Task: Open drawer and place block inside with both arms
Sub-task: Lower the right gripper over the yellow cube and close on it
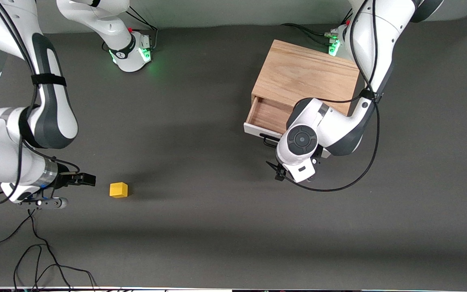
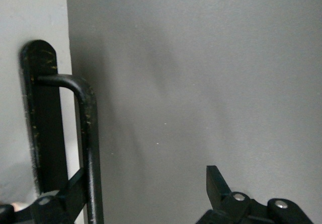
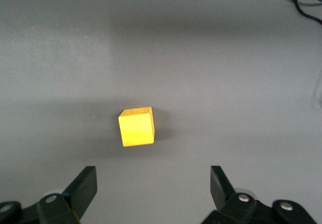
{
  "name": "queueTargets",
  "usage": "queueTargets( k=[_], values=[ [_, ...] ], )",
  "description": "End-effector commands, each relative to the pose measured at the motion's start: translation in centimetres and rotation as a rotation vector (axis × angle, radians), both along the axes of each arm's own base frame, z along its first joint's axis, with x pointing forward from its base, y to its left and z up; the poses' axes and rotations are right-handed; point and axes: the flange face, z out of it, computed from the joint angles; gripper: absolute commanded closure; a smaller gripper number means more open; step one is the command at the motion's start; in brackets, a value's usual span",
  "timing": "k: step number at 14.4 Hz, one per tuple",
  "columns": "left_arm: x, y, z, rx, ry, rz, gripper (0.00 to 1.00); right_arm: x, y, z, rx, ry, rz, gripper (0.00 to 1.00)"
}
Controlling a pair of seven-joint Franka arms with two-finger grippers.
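Drawer (image 1: 266,115) pulled partly out of the light-wood cabinet (image 1: 306,77) at the left arm's end of the table (image 1: 201,227); bare wood floor visible inside, nothing seen in it, though partly hidden by the left arm (image 1: 322,129). Left gripper (image 2: 146,199) low in front of the white drawer front, spread wide, one finger (image 2: 75,194) by the black bar handle (image 2: 88,143), nothing clamped. Block (image 1: 118,190) resting on the table toward the right arm's end, well apart from the drawer and nearer the front camera. Right gripper (image 3: 153,189) high above the table, still short of the block, fingers (image 3: 83,186) parted, empty, block (image 3: 136,127) ahead of the gap.
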Motion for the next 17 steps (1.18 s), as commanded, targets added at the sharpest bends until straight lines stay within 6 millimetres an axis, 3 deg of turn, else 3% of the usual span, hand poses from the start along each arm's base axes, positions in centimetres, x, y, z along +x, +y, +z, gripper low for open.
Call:
queueTargets(
  k=[1, 4, 6, 10, 12, 14, 15, 17],
  values=[
    [3.3, -1.4, 0.6, -0.07, -0.15, 0.009, 0.0, 0.8, 0.3, -1.9, 0.004, -0.02, 0.029, 0.0],
    [3.9, -1.5, 1.2, -0.093, -0.189, 0.012, 0.0, 1.6, 1.0, -5.1, -0.002, -0.036, 0.028, 0.0],
    [4.4, -1.5, 2.0, -0.103, -0.211, 0.017, 0.0, 1.9, 3.4, -7.5, -0.006, -0.049, 0.06, 0.0],
    [4.9, -1.2, 3.7, -0.096, -0.234, 0.013, 0.0, 1.4, 4.9, -11.7, -0.008, -0.035, 0.079, 0.0],
    [5.2, -0.4, 6.8, -0.081, -0.239, 0.01, 0.0, 0.0, 4.4, -14.1, -0.012, -0.042, 0.081, 0.0],
    [6.7, 1.8, 10.7, -0.06, -0.222, -0.035, 0.0, -0.9, 4.0, -15.3, -0.015, -0.046, 0.086, 0.0],
    [7.1, 3.1, 12.8, -0.052, -0.201, -0.082, 0.0, -1.2, 3.7, -15.6, -0.016, -0.045, 0.082, 0.0],
    [7.4, 7.6, 16.7, -0.046, -0.159, -0.188, 0.0, -1.5, 3.6, -16.1, -0.017, -0.039, 0.079, 0.0]
  ],
)
